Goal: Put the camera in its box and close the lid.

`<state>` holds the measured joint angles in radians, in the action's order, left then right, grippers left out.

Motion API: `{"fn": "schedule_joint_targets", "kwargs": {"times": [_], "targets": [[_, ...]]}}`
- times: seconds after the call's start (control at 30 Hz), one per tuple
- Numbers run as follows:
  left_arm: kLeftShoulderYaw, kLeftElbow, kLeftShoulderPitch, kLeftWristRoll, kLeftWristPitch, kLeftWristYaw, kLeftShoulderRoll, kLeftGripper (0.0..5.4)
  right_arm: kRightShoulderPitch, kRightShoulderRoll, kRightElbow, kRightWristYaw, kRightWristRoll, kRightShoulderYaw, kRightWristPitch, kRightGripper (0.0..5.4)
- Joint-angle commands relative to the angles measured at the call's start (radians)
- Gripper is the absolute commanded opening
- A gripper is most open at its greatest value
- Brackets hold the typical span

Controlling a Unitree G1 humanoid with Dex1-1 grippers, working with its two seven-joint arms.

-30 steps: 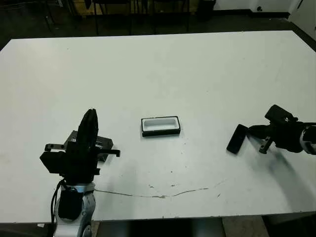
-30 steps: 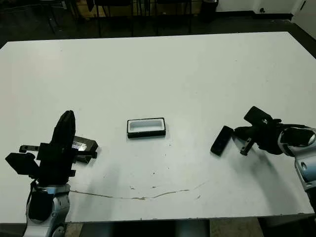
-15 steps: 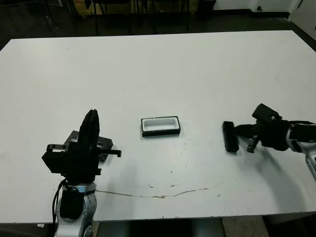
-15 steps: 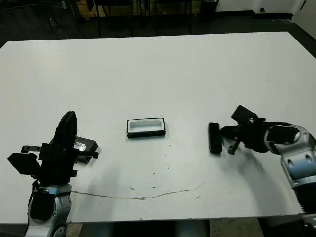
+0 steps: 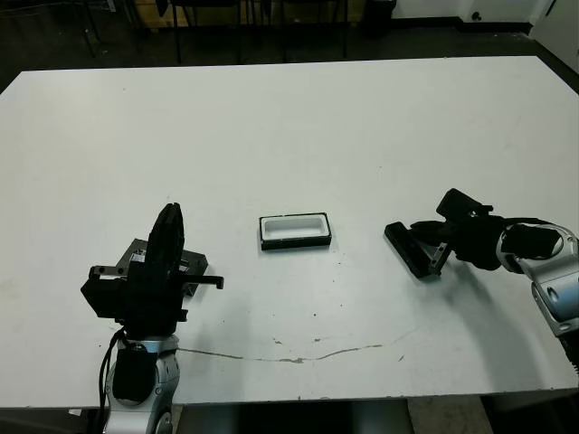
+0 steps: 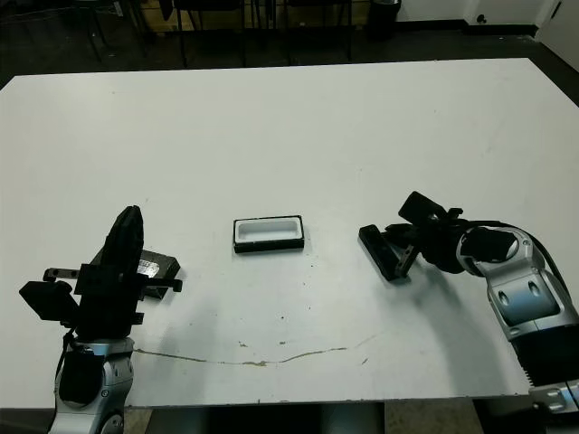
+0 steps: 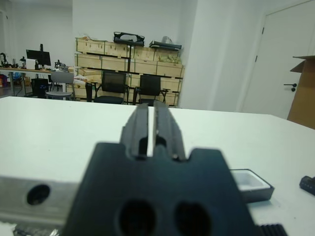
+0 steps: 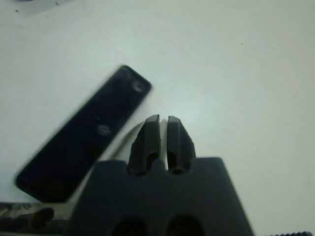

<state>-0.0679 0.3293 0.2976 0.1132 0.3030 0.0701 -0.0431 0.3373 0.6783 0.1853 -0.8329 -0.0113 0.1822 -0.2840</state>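
The box (image 5: 294, 231) lies open mid-table, its white lining showing. To its right the camera (image 5: 412, 250), a slim black bar, lies flat and slanted on the table. My right gripper (image 5: 437, 266) is shut and low, with its fingertips (image 8: 160, 122) right against the camera's long side and nothing held. The lid (image 6: 156, 266), black with a silvery strip, lies at the left, partly hidden behind my left gripper (image 5: 169, 211). That gripper is shut, empty and raised above the lid. The left wrist view shows the box (image 7: 251, 183) at the lower right.
A thin dark crack line (image 5: 298, 357) runs across the white table (image 5: 298, 136) near its front edge. Chairs and stacked crates (image 7: 128, 61) stand beyond the table's far edge.
My right gripper has swept left across the table, sliding the camera closer to the box and turning it to a new slant. The left arm has barely moved.
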Motion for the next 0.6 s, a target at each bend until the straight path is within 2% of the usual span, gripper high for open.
{"fn": "schedule_joint_targets", "kwargs": {"times": [0.03,0.17,0.23,0.33,0.43,0.5,0.6], "targets": [[0.005,-0.025,0.013,0.007,0.007,0.003,0.0,0.02,-0.039,0.022,0.053,0.009,-0.007,-0.028,0.009,0.0],[0.007,-0.026,0.015,0.001,0.013,0.002,0.004,0.02,-0.038,0.037,0.044,0.001,0.034,-0.094,-0.041,0.0],[0.007,-0.027,0.016,-0.001,0.015,0.001,0.005,0.02,-0.053,0.027,0.017,0.01,0.079,-0.152,-0.045,0.0],[0.009,-0.024,0.016,0.001,0.014,0.002,0.006,0.02,-0.123,-0.033,-0.108,0.014,0.242,-0.28,-0.086,0.0],[0.012,-0.024,0.015,0.0,0.014,0.0,0.007,0.02,-0.205,-0.109,-0.258,0.039,0.386,-0.351,-0.127,0.0],[0.012,-0.015,0.015,-0.003,0.004,-0.003,0.007,0.02,-0.267,-0.139,-0.39,0.108,0.398,-0.36,-0.139,0.0],[0.011,0.002,0.021,-0.01,-0.014,-0.01,0.008,0.0,-0.352,-0.158,-0.578,0.246,0.313,-0.339,-0.141,0.08]]}}
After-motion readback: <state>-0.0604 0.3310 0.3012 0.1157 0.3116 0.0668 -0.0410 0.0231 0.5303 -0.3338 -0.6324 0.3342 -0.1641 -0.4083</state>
